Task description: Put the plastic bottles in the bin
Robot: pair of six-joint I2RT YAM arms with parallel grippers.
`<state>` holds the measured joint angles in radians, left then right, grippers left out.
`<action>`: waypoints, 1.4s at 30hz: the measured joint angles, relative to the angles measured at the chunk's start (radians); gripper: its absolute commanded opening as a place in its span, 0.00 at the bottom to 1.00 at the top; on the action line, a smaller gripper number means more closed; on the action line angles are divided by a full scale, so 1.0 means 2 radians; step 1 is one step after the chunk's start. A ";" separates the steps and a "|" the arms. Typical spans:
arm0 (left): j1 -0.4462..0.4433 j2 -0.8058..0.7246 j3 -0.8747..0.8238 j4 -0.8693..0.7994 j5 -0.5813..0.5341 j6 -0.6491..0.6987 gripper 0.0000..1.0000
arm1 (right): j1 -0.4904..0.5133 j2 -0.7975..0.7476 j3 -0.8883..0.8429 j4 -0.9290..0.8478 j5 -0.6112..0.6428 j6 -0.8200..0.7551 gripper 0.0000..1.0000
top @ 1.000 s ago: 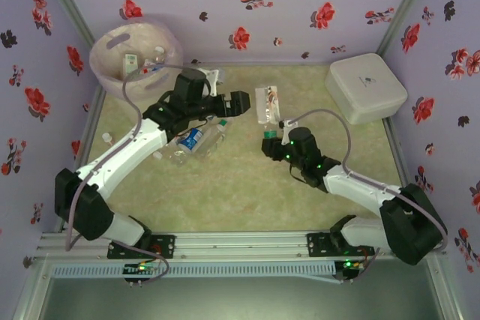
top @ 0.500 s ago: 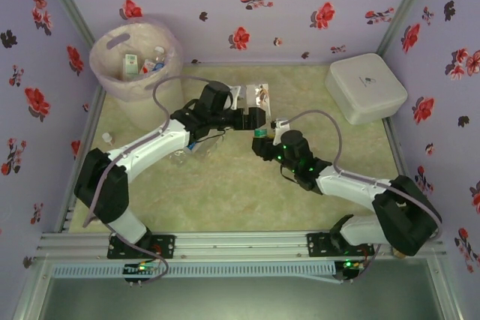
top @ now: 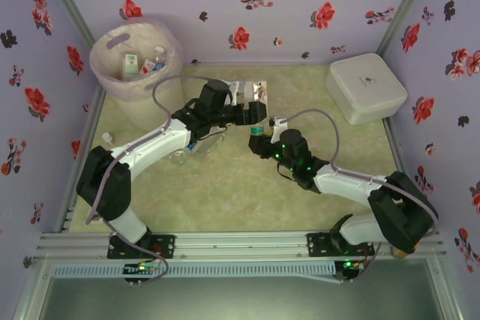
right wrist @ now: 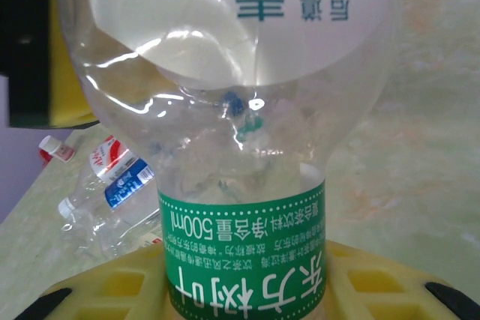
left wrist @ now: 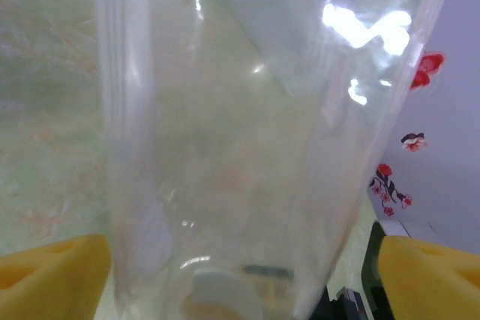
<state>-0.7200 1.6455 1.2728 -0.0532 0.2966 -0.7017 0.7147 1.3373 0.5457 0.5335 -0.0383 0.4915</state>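
The right gripper was clamped on the neck end of 1 clear plastic bottle. In the right wrist view its yellow fingers sat on either side of the green label band. From that hand the bottle ran straight ahead, widening into a body with a white label printed in green characters. In the top view its green cap sat right at the hand.

The left gripper met the same bottle from the opposite side. Its 2 yellow fingertips stood apart with the clear body between them. 1 tip looked to be against the plastic and the other had a slim gap beside it, so this hand was spread around the bottle rather than squeezing it. The 2 grippers were close together, with the bottle between them.

To the left of the right gripper, a loose bottle with a blue and red label lay on its side on the table. In the top view it lay under the left forearm, just behind the left gripper.

The bin stood well apart from both hands, far back along the left arm's outer side in the corner. A small carton and a bottle lay inside it. A white lidded box sat well off to the right gripper's right.
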 measured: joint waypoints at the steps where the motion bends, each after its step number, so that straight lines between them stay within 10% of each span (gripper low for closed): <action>1: 0.000 0.002 0.000 0.001 0.000 0.000 0.96 | 0.001 0.001 0.001 0.003 -0.005 0.000 0.00; 11: 0.000 0.003 0.000 -0.001 -0.013 0.008 0.55 | 0.003 0.004 0.001 0.020 -0.016 0.004 0.02; 18: 0.006 0.002 0.005 -0.024 -0.018 0.025 0.52 | 0.003 -0.001 0.002 0.011 -0.019 -0.012 0.99; 26: 0.070 -0.007 0.121 -0.150 -0.029 0.116 0.49 | 0.001 -0.101 0.002 -0.096 0.010 -0.084 0.99; 42: 0.322 0.001 0.401 -0.373 -0.053 0.298 0.10 | -0.005 -0.121 -0.011 -0.150 0.034 -0.098 0.99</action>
<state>-0.0765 1.6466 2.0750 -0.7986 0.1909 -0.1059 0.7048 1.0954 0.5240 0.2333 0.0303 0.2962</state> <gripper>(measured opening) 0.521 0.993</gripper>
